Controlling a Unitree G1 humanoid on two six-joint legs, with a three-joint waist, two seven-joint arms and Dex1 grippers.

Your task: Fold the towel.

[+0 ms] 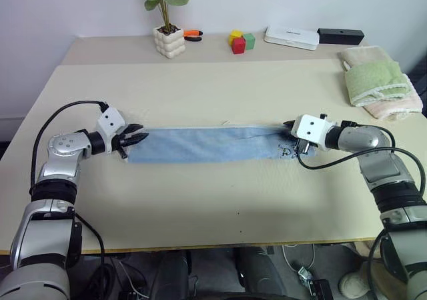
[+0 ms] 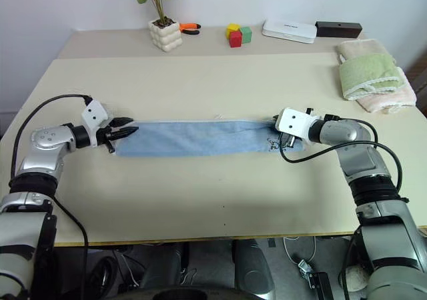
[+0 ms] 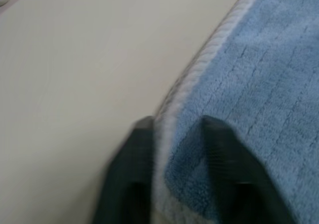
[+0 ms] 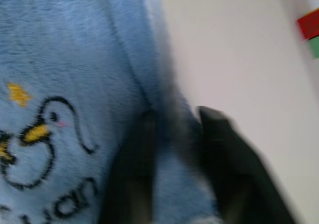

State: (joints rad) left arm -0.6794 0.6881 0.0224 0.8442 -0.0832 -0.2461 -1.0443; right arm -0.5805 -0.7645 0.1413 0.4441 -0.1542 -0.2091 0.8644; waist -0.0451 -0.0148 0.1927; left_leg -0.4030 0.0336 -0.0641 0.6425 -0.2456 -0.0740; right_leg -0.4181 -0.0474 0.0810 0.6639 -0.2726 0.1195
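The light blue towel (image 1: 207, 145) lies flat on the table as a long narrow strip running left to right. My left gripper (image 1: 139, 137) is at its left end. In the left wrist view its fingers (image 3: 139, 154) stand apart, one on each side of the whitish stitched edge (image 3: 209, 55); the gripper is only slightly open. My right gripper (image 1: 291, 137) is at the towel's right end. In the right wrist view its fingers (image 4: 219, 139) are spread around a raised fold of blue cloth, next to an embroidered bird (image 4: 40, 134); it too is only slightly open.
Along the back of the table stand a potted plant (image 1: 168, 40), an orange-handled tool (image 1: 193, 35), coloured blocks (image 1: 241, 41), a white box (image 1: 291, 37) and a black box (image 1: 340, 36). Folded green and pink towels (image 1: 377, 80) lie stacked at the back right.
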